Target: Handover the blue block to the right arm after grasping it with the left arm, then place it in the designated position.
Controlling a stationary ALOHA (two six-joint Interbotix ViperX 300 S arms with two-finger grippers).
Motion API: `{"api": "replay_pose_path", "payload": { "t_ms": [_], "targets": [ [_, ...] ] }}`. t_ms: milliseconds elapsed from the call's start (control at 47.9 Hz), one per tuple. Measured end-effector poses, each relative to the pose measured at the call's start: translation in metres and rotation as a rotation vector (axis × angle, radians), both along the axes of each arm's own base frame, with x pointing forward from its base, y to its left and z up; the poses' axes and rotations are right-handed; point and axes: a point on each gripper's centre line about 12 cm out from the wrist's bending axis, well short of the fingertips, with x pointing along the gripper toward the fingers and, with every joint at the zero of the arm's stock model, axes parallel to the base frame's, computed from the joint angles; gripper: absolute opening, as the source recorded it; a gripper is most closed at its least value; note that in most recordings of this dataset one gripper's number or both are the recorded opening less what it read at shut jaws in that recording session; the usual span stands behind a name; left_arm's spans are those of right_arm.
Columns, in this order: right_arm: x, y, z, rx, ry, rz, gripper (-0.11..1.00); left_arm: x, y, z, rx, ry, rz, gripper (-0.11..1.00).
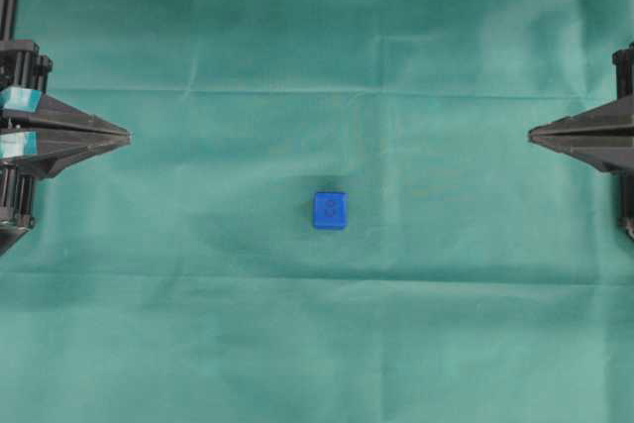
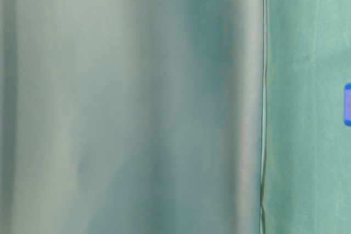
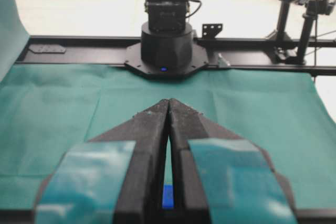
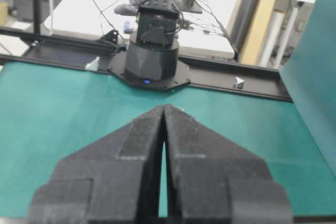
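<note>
The blue block (image 1: pixel 330 210) lies alone on the green cloth near the middle of the overhead view. A sliver of the block (image 3: pixel 167 198) shows through the slit between my left fingers, and its edge (image 2: pixel 347 104) shows at the right border of the table-level view. My left gripper (image 1: pixel 127 135), with teal tape bands, sits at the left edge, shut and empty, tips together (image 3: pixel 169 100). At the right edge my all-black right gripper (image 1: pixel 532 132) is shut and empty too, tips touching (image 4: pixel 164 106). The two point at each other, each far from the block. The designated position does not show.
Green cloth (image 1: pixel 317 344) covers the whole table. The right arm's base (image 3: pixel 167 45) stands on a black rail at the cloth's far side in the left wrist view, and the left arm's base (image 4: pixel 151 56) in the right wrist view. A blurred green drape (image 2: pixel 131 102) fills most of the table-level view.
</note>
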Motion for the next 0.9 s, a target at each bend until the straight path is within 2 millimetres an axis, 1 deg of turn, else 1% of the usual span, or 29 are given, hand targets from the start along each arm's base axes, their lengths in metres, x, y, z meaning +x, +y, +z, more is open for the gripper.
{"api": "replay_pose_path", "payload": {
  "t_ms": [125, 250, 605, 668, 731, 772, 814, 898],
  "targets": [
    [0.0009, -0.0007, -0.0025, 0.017, 0.018, -0.003, 0.00, 0.0020, 0.0000, -0.0036, -0.012, 0.035, 0.000, 0.02],
    [0.0024, -0.0011, -0.0062, 0.024, 0.048, -0.004, 0.00, 0.0049, 0.0000, -0.0015, -0.011, 0.043, 0.000, 0.02],
    [0.0035, -0.0011, -0.0024, 0.029, 0.049, -0.004, 0.00, 0.0069, 0.0001, -0.0038, -0.012, 0.063, 0.000, 0.02],
    [0.0036, -0.0014, -0.0025, 0.031, 0.054, -0.006, 0.00, 0.0069, 0.0000, -0.0038, -0.012, 0.063, 0.000, 0.04],
    [0.0036, -0.0011, -0.0027, 0.034, 0.055, -0.004, 0.01, 0.0069, 0.0000, -0.0038, -0.011, 0.063, 0.000, 0.13],
    [0.0034, -0.0011, -0.0024, 0.038, 0.054, -0.004, 0.06, 0.0069, 0.0001, -0.0038, -0.012, 0.063, 0.000, 0.21],
    [0.0036, -0.0014, -0.0029, 0.044, 0.057, -0.005, 0.14, 0.0069, 0.0001, -0.0038, -0.012, 0.063, 0.000, 0.31],
    [0.0036, -0.0011, -0.0031, 0.055, 0.058, -0.003, 0.36, 0.0069, 0.0001, -0.0038, -0.012, 0.063, 0.000, 0.55]
  ]
}}
